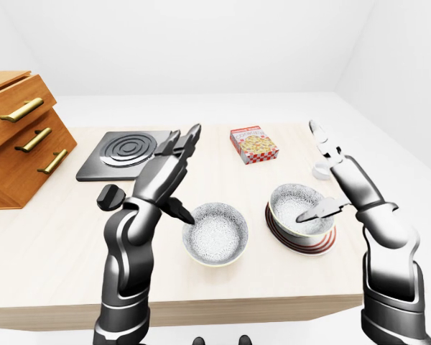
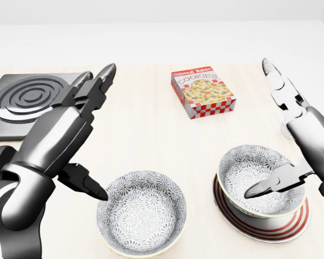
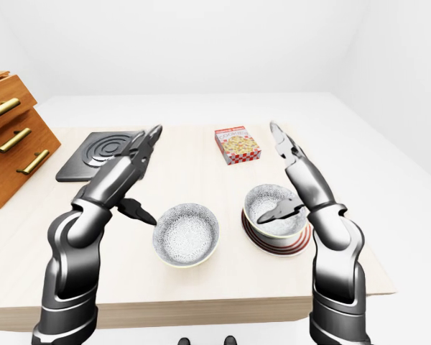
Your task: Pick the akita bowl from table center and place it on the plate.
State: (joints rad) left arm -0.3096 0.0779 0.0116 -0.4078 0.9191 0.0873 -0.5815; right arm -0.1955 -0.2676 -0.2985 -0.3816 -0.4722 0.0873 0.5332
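Observation:
A grey-patterned akita bowl sits upright on the red-striped plate at the lower right of the head view. A second bowl of the same pattern stands on the table at bottom centre. My right hand is open above the plate, with fingers pointing up and its thumb hovering over the bowl's inside. To the left, my left hand is also open and holds nothing. Its thumb tip is near the second bowl's left rim.
A cookies box lies at the top centre of the table. A dark stove burner is at the top left. A small white ramekin sits behind my right hand, and a wooden drawer cabinet stands at the far left.

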